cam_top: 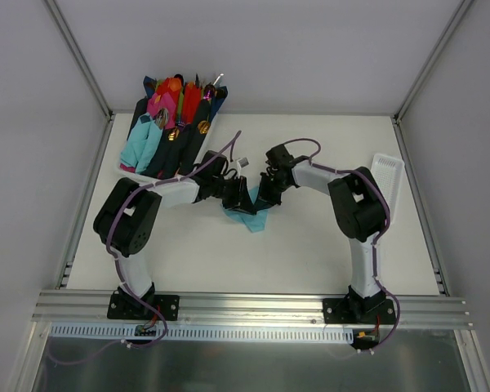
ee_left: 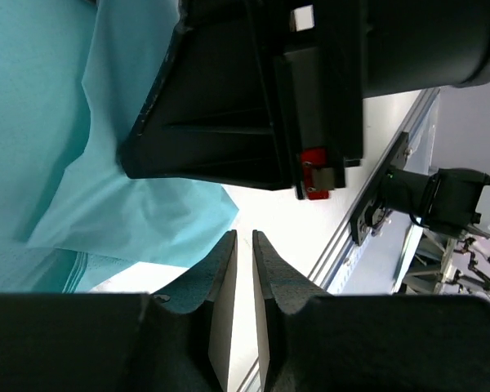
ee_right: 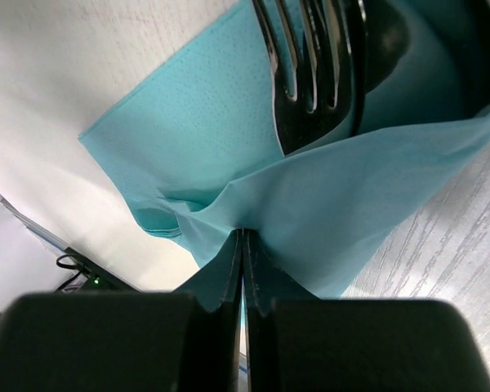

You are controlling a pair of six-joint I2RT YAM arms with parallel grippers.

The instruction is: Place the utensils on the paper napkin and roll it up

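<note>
The teal paper napkin (cam_top: 251, 219) lies crumpled mid-table under both grippers. In the right wrist view a fold of the napkin (ee_right: 229, 139) is lifted over the utensils: a silver fork (ee_right: 298, 73) and a spoon (ee_right: 384, 37) lying on it. My right gripper (ee_right: 242, 232) is shut on the edge of that fold. My left gripper (ee_left: 244, 235) hangs just off the napkin's edge (ee_left: 147, 212). Its jaws stand a narrow slit apart with nothing between them. From above, the left gripper (cam_top: 242, 198) and the right gripper (cam_top: 264, 198) nearly touch.
A tray (cam_top: 129, 167) with pink, red, teal and navy napkin bundles and gold cutlery stands at the back left. A white slotted rack (cam_top: 389, 181) lies at the right edge. The right arm's black wrist body (ee_left: 253, 90) fills the space just ahead of my left fingers.
</note>
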